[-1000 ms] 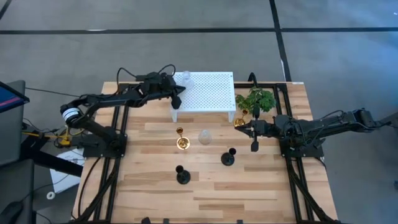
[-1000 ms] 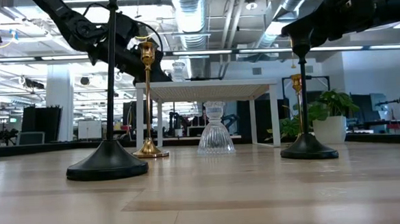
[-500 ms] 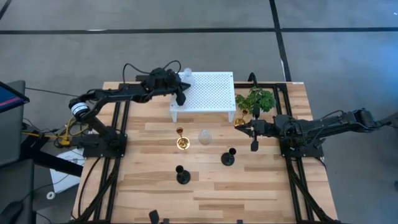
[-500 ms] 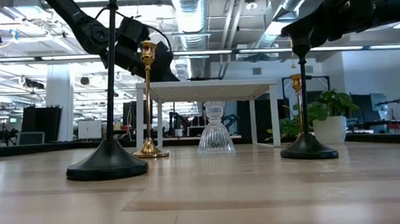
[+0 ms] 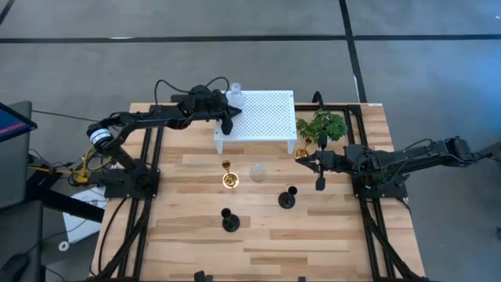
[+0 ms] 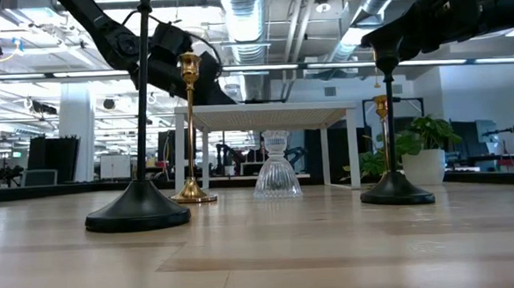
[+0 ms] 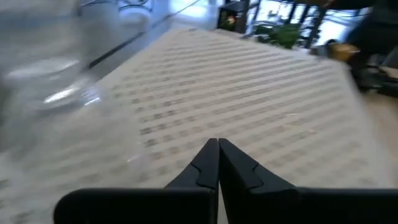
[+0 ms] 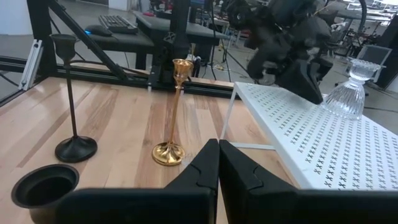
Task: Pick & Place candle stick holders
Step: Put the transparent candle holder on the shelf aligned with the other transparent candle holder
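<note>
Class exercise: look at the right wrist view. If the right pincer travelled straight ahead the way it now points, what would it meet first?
Probably the gold candle stick holder, standing almost dead ahead of the shut right pincer. The white perforated rack lies just to one side, so a slight drift might catch its leg instead; depth is hard to judge.

Rack (image 5: pixel 258 114) at table's (image 5: pixel 329 235) 12 o'clock, one glass holder (image 5: pixel 233 95) on its 10 o'clock corner. Plant (image 5: pixel 322 125) at rack's 3. Four holders (image 5: pixel 228 174) and another glass one (image 5: pixel 257 171) stand at rack's 6.

Grey floor (image 5: pixel 235 55) (dark seams), ceiling ducts (image 6: pixel 250 12)
</note>
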Robot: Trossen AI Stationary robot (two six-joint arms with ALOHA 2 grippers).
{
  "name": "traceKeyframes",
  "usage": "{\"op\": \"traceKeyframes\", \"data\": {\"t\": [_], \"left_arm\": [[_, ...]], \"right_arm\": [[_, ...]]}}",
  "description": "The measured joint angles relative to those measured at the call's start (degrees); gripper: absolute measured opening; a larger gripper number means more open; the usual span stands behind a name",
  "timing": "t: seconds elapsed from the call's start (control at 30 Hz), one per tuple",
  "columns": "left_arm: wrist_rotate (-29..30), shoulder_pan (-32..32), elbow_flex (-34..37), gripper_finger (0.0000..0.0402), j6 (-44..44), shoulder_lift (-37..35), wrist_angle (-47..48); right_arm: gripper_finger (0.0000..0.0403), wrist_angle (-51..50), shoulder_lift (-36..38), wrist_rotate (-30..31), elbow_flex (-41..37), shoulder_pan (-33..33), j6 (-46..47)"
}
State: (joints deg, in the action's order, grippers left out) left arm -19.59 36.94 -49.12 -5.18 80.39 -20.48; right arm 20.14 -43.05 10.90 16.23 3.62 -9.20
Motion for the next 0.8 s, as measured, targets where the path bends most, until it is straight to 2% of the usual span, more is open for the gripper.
{"op": "traceKeyframes", "data": {"t": [0.23, 0.43, 0.57, 0.8], "left_arm": [[0.0, -4.3, 0.0, 0.0003, -1.4, -7.7, 1.3], [0.0, -6.5, 0.5, 0.0004, -1.4, -18.1, 12.5], [0.0, -8.7, 2.6, 0.0003, -1.4, -25.3, 16.5], [0.9, -12.8, 9.5, 0.0004, -0.9, -37.4, 17.4]], "right_arm": [[0.0, 0.0, 0.0, -0.2, 0.0, 0.0, -0.3], [0.0, 0.0, 0.0, -0.3, 0.0, 0.0, -0.4], [0.0, 0.1, 0.0, -0.3, 0.0, 0.0, -0.4], [0.0, 4.1, 0.0, -0.3, 0.0, 0.2, -0.1]]}}
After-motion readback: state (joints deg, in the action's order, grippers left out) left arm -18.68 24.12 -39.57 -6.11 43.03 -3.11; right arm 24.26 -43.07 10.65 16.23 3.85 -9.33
